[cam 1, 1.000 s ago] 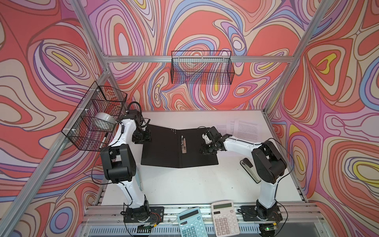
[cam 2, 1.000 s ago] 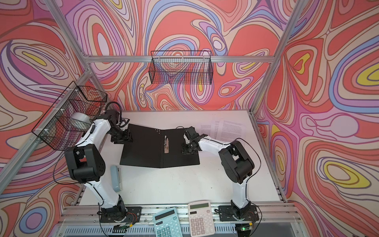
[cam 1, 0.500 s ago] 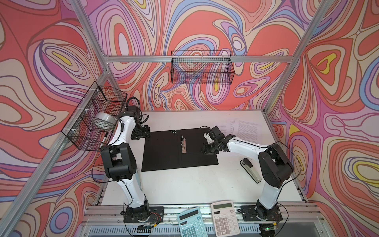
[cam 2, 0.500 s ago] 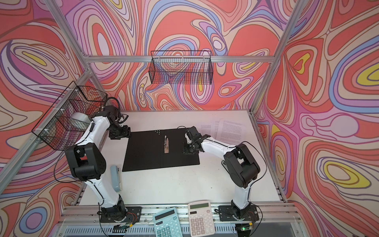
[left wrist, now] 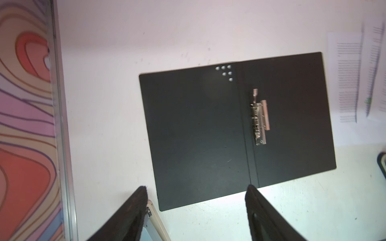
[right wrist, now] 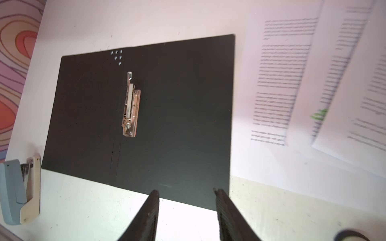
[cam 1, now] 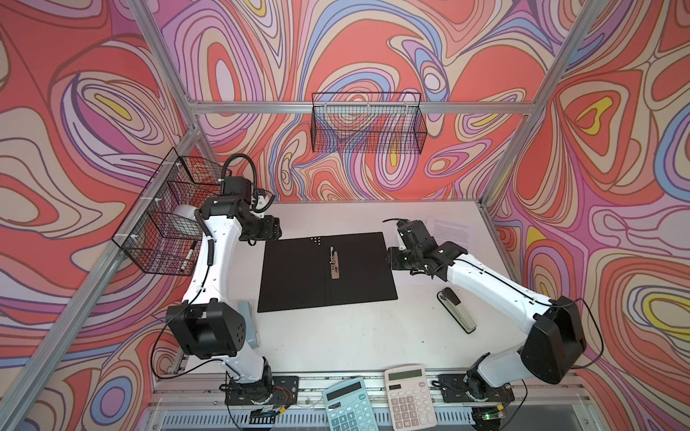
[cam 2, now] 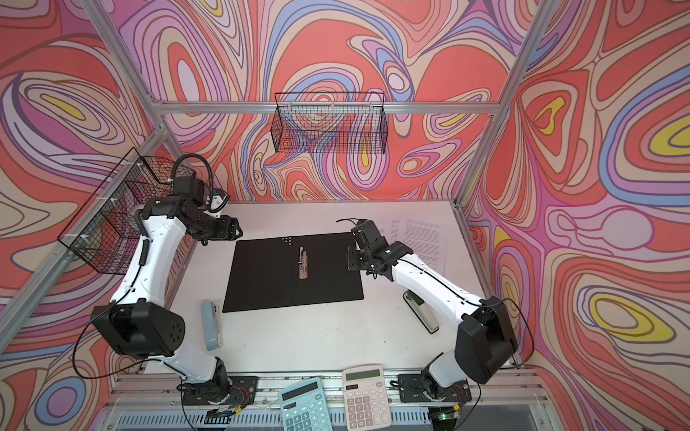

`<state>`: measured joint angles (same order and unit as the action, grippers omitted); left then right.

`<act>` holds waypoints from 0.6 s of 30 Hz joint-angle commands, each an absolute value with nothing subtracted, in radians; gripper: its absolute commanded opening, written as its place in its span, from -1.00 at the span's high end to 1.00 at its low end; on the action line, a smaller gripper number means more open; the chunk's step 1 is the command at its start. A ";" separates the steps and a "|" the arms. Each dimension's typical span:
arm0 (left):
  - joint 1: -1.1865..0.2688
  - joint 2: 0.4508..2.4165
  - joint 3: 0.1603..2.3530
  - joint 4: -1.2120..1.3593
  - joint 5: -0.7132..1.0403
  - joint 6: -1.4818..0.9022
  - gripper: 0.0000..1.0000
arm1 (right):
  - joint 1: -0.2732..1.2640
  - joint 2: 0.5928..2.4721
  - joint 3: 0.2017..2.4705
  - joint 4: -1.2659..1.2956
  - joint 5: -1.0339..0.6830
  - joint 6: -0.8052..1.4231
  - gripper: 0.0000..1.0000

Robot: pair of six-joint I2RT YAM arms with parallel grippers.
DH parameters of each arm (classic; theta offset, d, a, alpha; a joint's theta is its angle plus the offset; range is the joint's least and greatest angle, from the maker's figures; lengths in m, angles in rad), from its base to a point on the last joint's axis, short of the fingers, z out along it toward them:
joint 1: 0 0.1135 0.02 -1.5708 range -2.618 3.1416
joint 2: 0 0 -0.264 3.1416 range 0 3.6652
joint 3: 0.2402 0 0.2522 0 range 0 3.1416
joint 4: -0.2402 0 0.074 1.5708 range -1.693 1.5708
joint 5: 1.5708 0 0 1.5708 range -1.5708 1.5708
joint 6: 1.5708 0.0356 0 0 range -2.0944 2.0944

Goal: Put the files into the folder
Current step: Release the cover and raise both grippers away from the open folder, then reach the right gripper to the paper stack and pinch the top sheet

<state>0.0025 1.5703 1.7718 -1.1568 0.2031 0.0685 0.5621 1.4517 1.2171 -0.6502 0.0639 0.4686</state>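
The folder (cam 1: 295, 276) (cam 2: 269, 276) lies open and flat mid-table, black inside up, with its metal clip (cam 1: 333, 263) (right wrist: 130, 104) along the spine. The files (cam 1: 453, 233) (cam 2: 422, 239) (right wrist: 282, 83), white printed sheets, one with a green mark, are fanned on the table beyond the folder's right edge. My left gripper (cam 1: 278, 229) (left wrist: 196, 187) hovers open off the folder's back left corner, holding nothing. My right gripper (cam 1: 390, 257) (right wrist: 186, 190) hangs open over the folder's right edge, also holding nothing.
A blue stapler (cam 2: 211, 324) (right wrist: 18, 189) lies left of the folder, a black stapler (cam 1: 457, 309) to its right. Two calculators (cam 1: 347, 408) (cam 1: 410, 395) sit at the front edge. Wire baskets hang on the back wall (cam 1: 367, 127) and left wall (cam 1: 168, 220).
The folder's left cover, raised a second ago, now lies flat. Both grippers have opened wider and drawn back from the folder's edges.
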 commanded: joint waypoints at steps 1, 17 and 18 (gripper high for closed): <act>-0.086 1.512 1.768 -1.240 0.213 0.124 -0.52 | 0.509 1.414 1.206 -0.783 0.181 0.476 -0.01; -0.269 1.495 1.632 -1.207 0.291 0.186 -0.62 | 0.001 1.397 1.116 -0.796 0.098 0.494 -0.20; -0.274 1.519 1.642 -1.208 0.305 0.184 -0.63 | -0.032 1.404 1.112 -0.791 0.080 0.498 -0.20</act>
<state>-0.2646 1.4693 1.6238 -1.2140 0.2913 0.1585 0.0395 1.3861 1.1324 -0.8143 0.1307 0.4866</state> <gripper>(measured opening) 0.811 0.602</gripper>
